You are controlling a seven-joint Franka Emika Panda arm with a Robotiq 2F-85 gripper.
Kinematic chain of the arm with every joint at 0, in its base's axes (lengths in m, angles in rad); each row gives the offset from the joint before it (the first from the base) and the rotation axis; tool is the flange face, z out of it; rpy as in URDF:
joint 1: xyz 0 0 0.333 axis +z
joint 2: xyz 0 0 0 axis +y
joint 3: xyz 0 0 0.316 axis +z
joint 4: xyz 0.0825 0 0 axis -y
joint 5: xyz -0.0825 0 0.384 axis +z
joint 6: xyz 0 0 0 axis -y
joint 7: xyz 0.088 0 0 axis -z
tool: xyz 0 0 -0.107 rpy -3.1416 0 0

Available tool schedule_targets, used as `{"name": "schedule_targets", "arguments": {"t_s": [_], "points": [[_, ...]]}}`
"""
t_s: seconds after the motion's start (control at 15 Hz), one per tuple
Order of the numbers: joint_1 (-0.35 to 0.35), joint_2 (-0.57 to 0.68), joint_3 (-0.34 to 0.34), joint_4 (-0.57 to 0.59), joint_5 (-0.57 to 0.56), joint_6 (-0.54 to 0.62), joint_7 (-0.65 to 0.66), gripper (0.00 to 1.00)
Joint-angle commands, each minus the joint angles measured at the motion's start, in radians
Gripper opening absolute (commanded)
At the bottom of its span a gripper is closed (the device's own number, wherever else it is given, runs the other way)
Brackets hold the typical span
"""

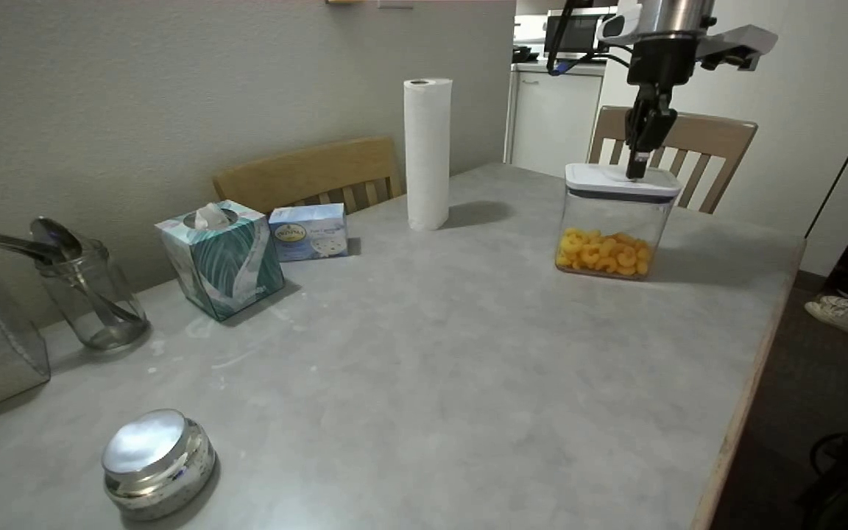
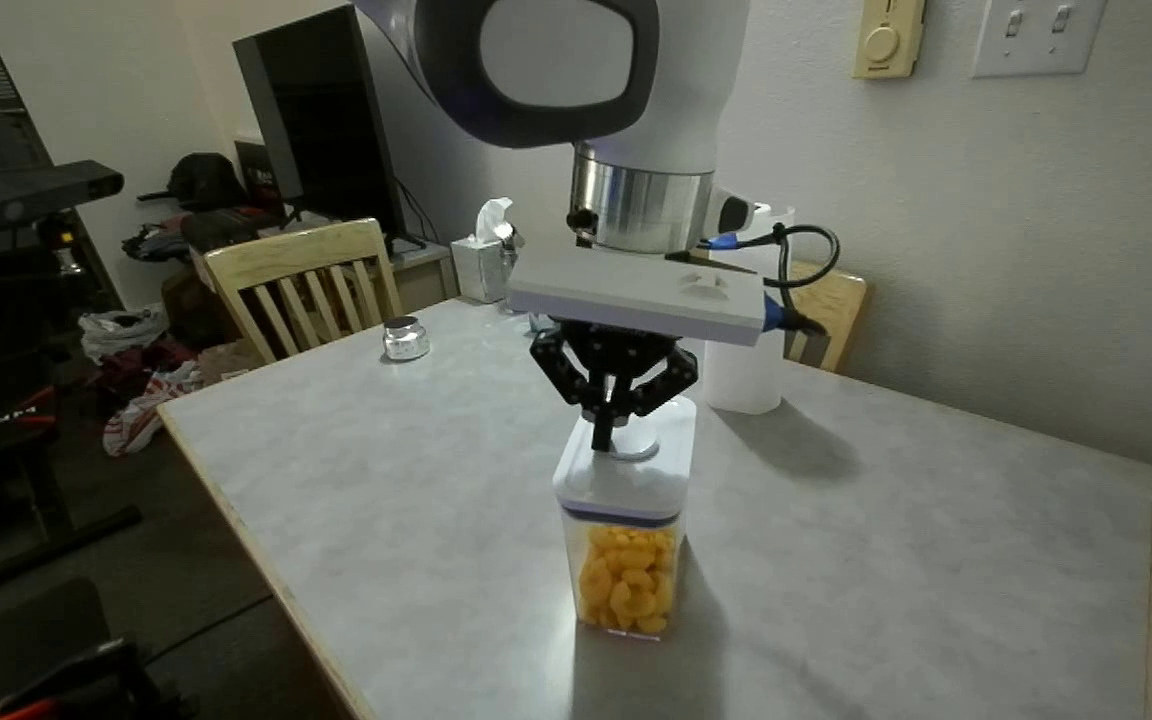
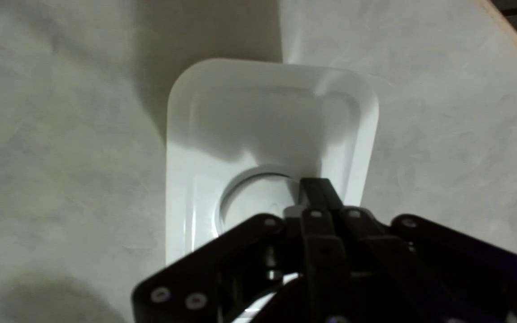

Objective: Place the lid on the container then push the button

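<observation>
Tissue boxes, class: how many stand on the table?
2: the teal tissue box beside the tea box in an exterior view; the grey tissue box near the glass jar, in both exterior views. More could be hidden.

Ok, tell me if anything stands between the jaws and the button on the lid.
Nothing visible does. The lid sits on the tub, and the shut jaws point down near the rim of the button; whether they touch it, I can't tell.
</observation>
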Motion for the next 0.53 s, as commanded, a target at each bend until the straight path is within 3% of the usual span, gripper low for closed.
{"name": "schedule_targets", "arguments": {"t_s": [0.0, 0.47], "points": [[-0.003, 0.000, 0.004, -0.001, 0.010, 0.035, -0.030, 0.00], [-0.007, 0.003, 0.001, 0.011, 0.006, 0.063, -0.037, 0.00]]}}
